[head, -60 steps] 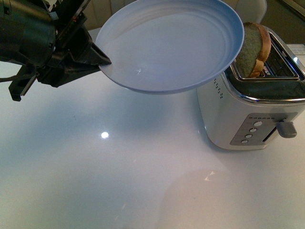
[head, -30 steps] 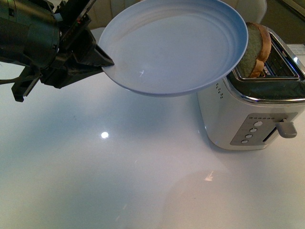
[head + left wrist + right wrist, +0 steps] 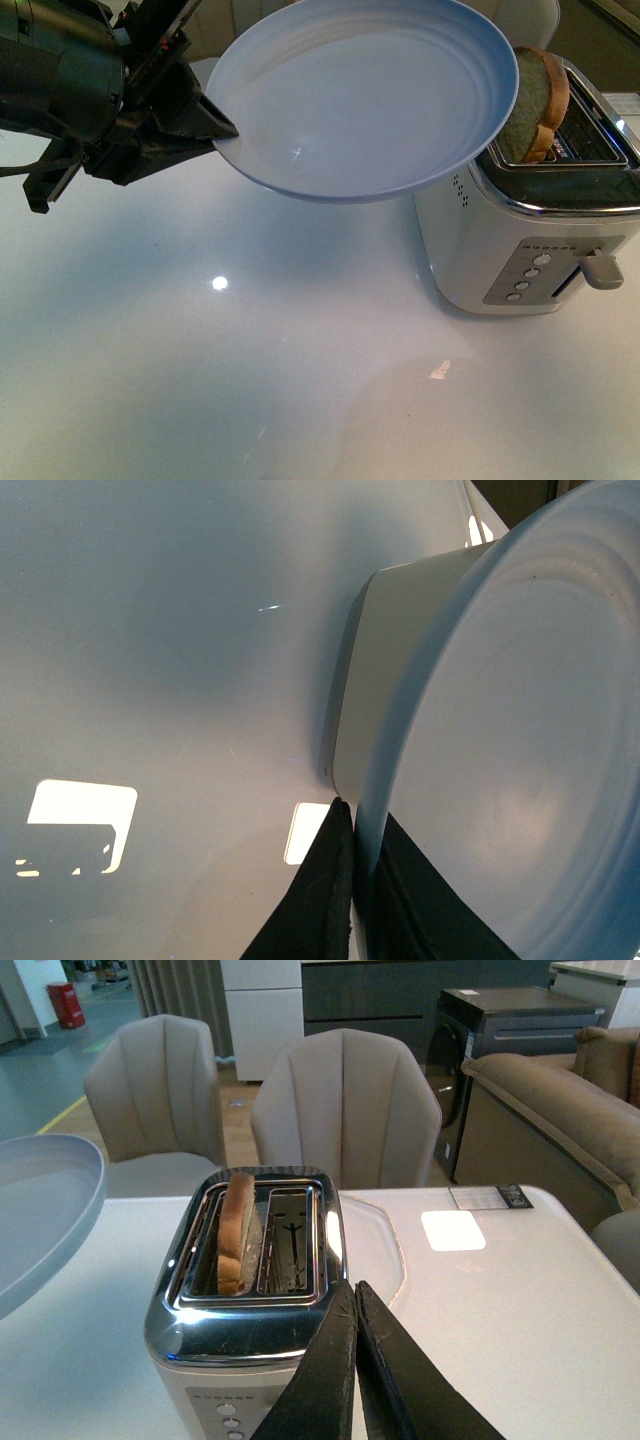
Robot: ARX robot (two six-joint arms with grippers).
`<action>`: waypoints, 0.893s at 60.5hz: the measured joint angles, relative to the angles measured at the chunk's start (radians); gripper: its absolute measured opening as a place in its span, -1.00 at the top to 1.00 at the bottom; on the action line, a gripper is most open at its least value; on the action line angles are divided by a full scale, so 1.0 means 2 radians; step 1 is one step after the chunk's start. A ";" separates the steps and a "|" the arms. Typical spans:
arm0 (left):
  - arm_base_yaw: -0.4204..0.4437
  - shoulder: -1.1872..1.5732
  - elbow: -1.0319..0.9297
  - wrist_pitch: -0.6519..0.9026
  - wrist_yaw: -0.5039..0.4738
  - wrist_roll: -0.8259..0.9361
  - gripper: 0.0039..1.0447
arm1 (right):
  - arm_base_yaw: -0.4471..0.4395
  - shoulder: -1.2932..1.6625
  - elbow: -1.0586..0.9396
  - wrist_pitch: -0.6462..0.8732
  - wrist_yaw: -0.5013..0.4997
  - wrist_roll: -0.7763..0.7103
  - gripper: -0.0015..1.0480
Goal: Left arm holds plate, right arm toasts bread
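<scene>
Since a second ago, our black pointed left gripper [image 3: 226, 128] has lifted the round, shiny, pale blue plate [image 3: 360, 100] a little and brought it closer to the silver and cream toaster [image 3: 500, 240]; in the last half second almost nothing has changed.

We are pinching the plate by its rim; in the left wrist view one black finger sits on each side of the edge, so the grip is tight on it. The plate hangs in the air above the glossy white table [image 3: 200, 380]; it is tipped, with its hollow side facing up and toward us; its far edge sits just in front of the tan slice of bread with a brown crust [image 3: 538, 95]; we cannot tell if they touch.

The bread stands on its edge in the toaster slot nearer the plate; its round top points up, its flat faces look sideways, and its long side runs up and down. It pokes well out of the slot.

Our black right gripper [image 3: 352, 1290] is in front of the toaster with its fingers pressed together and nothing in them.

So the holding part is done, we think; the bread is in the toaster, but we cannot tell if it is toasted yet. The grey lever [image 3: 602, 270] looks up; getting the bread onto the plate is left.
</scene>
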 joint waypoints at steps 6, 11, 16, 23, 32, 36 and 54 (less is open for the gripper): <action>0.000 0.000 0.000 0.000 -0.001 0.000 0.95 | 0.000 -0.010 -0.009 0.009 0.000 0.000 0.97; -0.001 0.000 0.000 0.000 -0.001 0.000 0.95 | 0.000 -0.026 -0.009 -0.004 0.000 0.000 0.97; -0.001 0.000 0.000 0.000 -0.001 0.002 0.95 | 0.000 -0.047 -0.009 -0.024 0.000 0.000 0.97; -0.001 0.000 0.000 0.000 -0.002 0.002 0.95 | 0.000 -0.072 -0.009 -0.050 0.000 0.000 0.97; -0.002 0.000 0.000 0.000 -0.002 0.003 0.95 | 0.000 -0.093 -0.009 -0.070 0.000 0.000 0.97; -0.002 0.000 0.000 0.000 -0.002 0.004 0.95 | 0.000 -0.101 -0.009 -0.078 0.000 0.000 0.97; -0.003 0.000 0.000 0.000 -0.003 0.004 0.95 | 0.000 -0.194 -0.009 -0.178 0.000 0.000 0.97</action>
